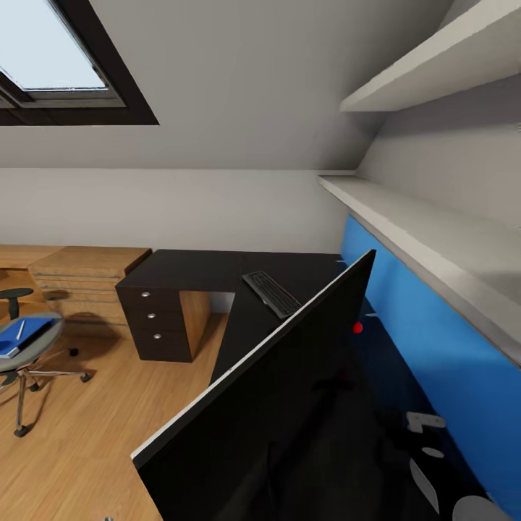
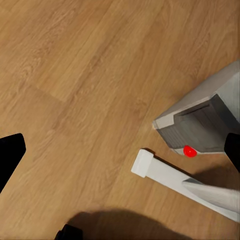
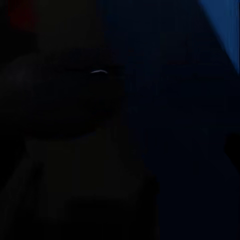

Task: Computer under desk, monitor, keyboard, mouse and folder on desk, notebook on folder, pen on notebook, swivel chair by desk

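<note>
- Clearly the monitor (image 1: 289, 405) dominates the near head view, tilted over the desk (image 1: 217, 269); it looks wide, stiff, top-heavy and fragile, best held by its edges or stand.
- Whether it is gripped cannot be told: the right wrist view is dark.
- The left gripper (image 2: 120, 155) is spread wide, empty, over the floor (image 2: 75, 75) near the computer (image 2: 205, 125).
- The keyboard (image 1: 271, 294) lies farther along the desk.
- The folder (image 1: 22, 336) rests on the swivel chair (image 1: 29, 358), far left.

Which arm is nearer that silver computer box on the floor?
Left. The left gripper hangs over the floor beside the computer; the right one is up by the desk's blue back panel.
</note>
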You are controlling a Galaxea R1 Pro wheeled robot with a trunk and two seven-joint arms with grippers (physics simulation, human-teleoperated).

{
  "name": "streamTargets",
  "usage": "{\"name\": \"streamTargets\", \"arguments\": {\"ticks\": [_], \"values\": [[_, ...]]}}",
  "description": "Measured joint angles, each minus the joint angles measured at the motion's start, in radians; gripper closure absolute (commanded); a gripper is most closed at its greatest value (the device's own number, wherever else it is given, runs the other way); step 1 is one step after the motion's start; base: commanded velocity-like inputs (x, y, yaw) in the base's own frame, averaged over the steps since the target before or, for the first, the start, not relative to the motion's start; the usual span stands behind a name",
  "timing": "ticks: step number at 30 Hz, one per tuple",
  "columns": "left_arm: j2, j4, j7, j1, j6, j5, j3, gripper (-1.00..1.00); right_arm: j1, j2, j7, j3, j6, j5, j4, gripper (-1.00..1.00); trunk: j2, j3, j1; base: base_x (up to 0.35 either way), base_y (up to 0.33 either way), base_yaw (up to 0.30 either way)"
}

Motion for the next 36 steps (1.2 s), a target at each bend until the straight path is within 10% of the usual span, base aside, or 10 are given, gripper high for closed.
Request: {"name": "streamTargets", "arguments": {"ticks": [36], "values": [[0.000,0.000,0.000,0.000,0.000,-0.001,0.000,-1.00,-0.005,0.002,0.095,0.007,-0.004,0.004,-0.003,-1.00,0.000,0.000,0.000,0.033,-0.002,0.000]]}}
